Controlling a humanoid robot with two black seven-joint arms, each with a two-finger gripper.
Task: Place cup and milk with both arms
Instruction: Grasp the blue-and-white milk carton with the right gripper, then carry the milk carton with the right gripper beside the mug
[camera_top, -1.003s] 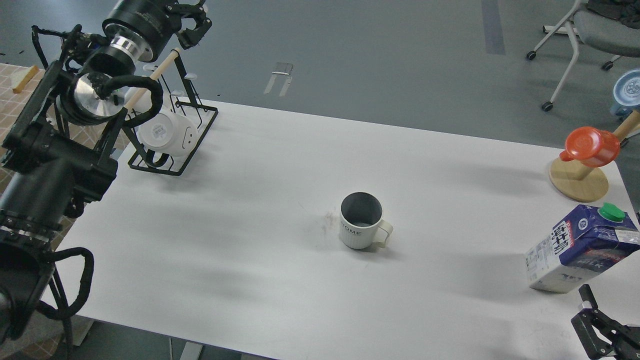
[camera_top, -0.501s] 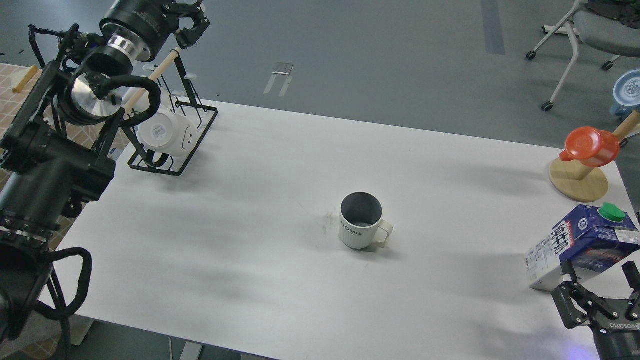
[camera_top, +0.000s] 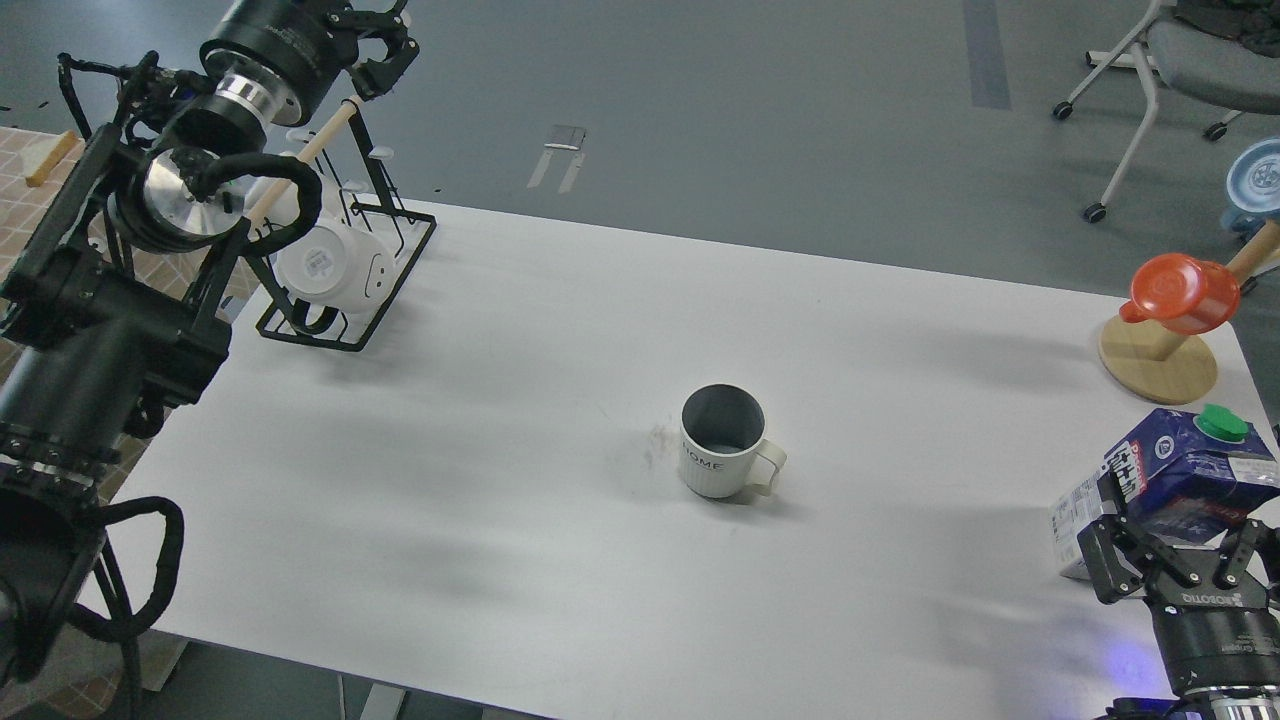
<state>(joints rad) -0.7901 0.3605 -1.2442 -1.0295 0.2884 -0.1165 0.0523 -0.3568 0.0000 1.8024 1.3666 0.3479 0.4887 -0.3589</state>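
Observation:
A white ribbed cup (camera_top: 722, 442) marked "HOME" stands upright near the middle of the white table (camera_top: 500, 420), handle to the right. A blue and white milk carton (camera_top: 1180, 470) with a green cap stands at the table's right edge. My right gripper (camera_top: 1170, 552) comes up from the bottom right. It is open, with its fingers (camera_top: 1098, 560) spread either side of the carton's lower part. My left gripper (camera_top: 385, 42) is high at the top left, above a black wire rack, open and empty.
The black wire rack (camera_top: 385, 215) at the table's back left holds a white mug (camera_top: 325, 265). A wooden stand (camera_top: 1158, 362) with an orange cup (camera_top: 1185, 292) stands at the back right, just behind the carton. A wheeled chair (camera_top: 1150, 70) is on the floor beyond.
My right gripper has moved level from the bottom right corner up to the milk carton and now straddles its lower part. The left arm has hardly moved.

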